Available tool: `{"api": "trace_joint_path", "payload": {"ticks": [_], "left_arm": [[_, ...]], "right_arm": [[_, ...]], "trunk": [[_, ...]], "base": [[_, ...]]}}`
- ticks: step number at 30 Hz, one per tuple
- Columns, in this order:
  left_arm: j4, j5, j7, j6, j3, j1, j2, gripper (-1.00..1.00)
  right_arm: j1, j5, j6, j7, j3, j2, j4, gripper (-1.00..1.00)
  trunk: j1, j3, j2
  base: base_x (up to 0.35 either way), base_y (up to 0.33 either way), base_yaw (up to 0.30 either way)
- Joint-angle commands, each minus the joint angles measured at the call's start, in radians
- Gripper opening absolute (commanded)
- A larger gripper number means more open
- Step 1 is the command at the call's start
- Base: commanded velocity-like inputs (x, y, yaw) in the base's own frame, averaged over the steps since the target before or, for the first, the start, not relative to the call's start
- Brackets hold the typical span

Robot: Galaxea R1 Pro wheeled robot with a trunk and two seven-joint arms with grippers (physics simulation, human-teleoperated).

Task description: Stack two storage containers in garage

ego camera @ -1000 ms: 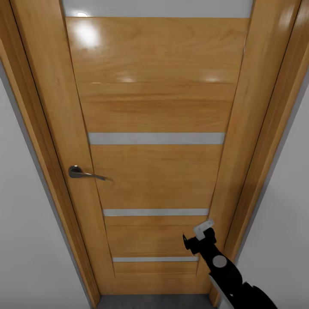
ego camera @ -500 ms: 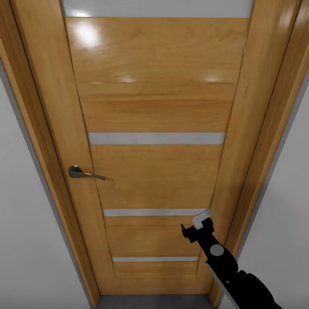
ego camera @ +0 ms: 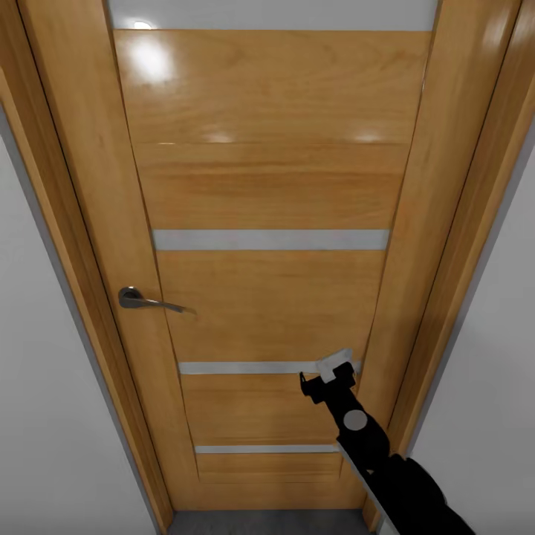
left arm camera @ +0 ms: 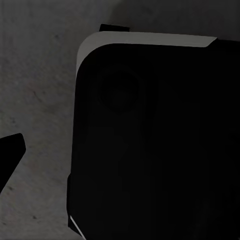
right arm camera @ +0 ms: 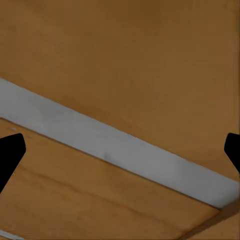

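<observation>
I faced the closed oak door (ego camera: 267,245), filling the frame centre, lever handle (ego camera: 148,300) at mid left. Right gripper (ego camera: 327,379) sat at lower right, near the third frosted strip (right arm camera: 115,150); wrist cam showed its fingertips far apart, i.e. wide, holding nothing. Left gripper: couldn't tell, its cam was blocked by a dark robot part (left arm camera: 150,140) over grey concrete floor (left arm camera: 40,100). No storage containers in sight. Risk, imo: arm bumps the door panel w/o reaching the handle, which is well apart across the door.
</observation>
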Motion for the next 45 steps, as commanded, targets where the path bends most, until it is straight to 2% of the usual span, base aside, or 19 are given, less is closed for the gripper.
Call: {"api": "trace_joint_path", "payload": {"ticks": [1,4,13,21,27,32,33,38,41,43,45], "left_arm": [[-0.001,0.010,0.001,0.000,0.000,0.000,0.000,1.00],[-0.001,0.010,0.000,0.000,0.000,0.000,0.000,1.00],[-0.001,0.010,0.001,0.000,0.000,0.000,0.000,1.00],[-0.001,0.010,0.000,-0.001,0.000,0.000,0.000,1.00],[-0.005,0.010,0.001,-0.001,0.000,0.000,0.000,1.00],[-0.010,0.010,0.001,0.000,0.001,0.000,0.000,1.00],[-0.010,0.010,0.001,0.000,0.001,0.000,0.000,1.00],[-0.011,0.010,0.001,0.000,0.002,0.000,0.000,1.00],[-0.012,0.010,0.000,0.000,0.002,0.000,0.000,1.00],[-0.012,0.010,0.001,0.000,0.002,0.000,0.000,1.00],[-0.012,0.010,0.001,0.000,0.002,0.000,0.000,1.00]], "right_arm": [[-0.011,0.015,0.008,-0.002,0.003,0.006,0.002,1.00],[-0.044,0.026,0.008,0.000,0.004,0.015,0.023,1.00],[-0.107,0.030,0.006,0.014,0.005,0.021,0.085,1.00],[-0.163,0.030,-0.004,0.028,0.005,0.054,0.178,1.00],[-0.229,0.031,-0.008,0.029,0.005,0.087,0.285,1.00],[-0.268,0.031,-0.015,0.028,0.006,0.100,0.355,1.00],[-0.294,0.030,-0.026,0.028,0.005,0.111,0.408,1.00],[-0.360,0.027,-0.078,0.028,0.005,0.137,0.563,1.00],[-0.396,0.026,-0.087,0.026,0.005,0.145,0.626,1.00],[-0.407,0.025,-0.087,0.025,0.005,0.151,0.632,1.00],[-0.430,0.024,-0.087,0.024,0.005,0.164,0.664,1.00]], "trunk": [[0.000,-0.001,-0.001],[0.000,-0.001,-0.001],[0.000,-0.001,-0.001],[0.000,-0.001,-0.001],[0.000,-0.001,-0.001],[0.000,-0.001,-0.001],[0.000,-0.001,-0.001],[0.000,-0.001,-0.001],[0.000,-0.001,-0.001],[0.000,-0.001,-0.001],[0.000,-0.001,-0.001]], "base": [[0.000,0.000,0.000],[0.000,0.000,0.000],[0.000,0.000,0.000],[0.000,0.000,0.000],[0.000,0.000,0.000],[0.000,0.000,0.000],[0.000,0.000,0.000],[0.000,0.000,0.000],[0.000,0.000,0.000],[0.000,0.000,0.000],[0.000,0.000,0.000]]}}
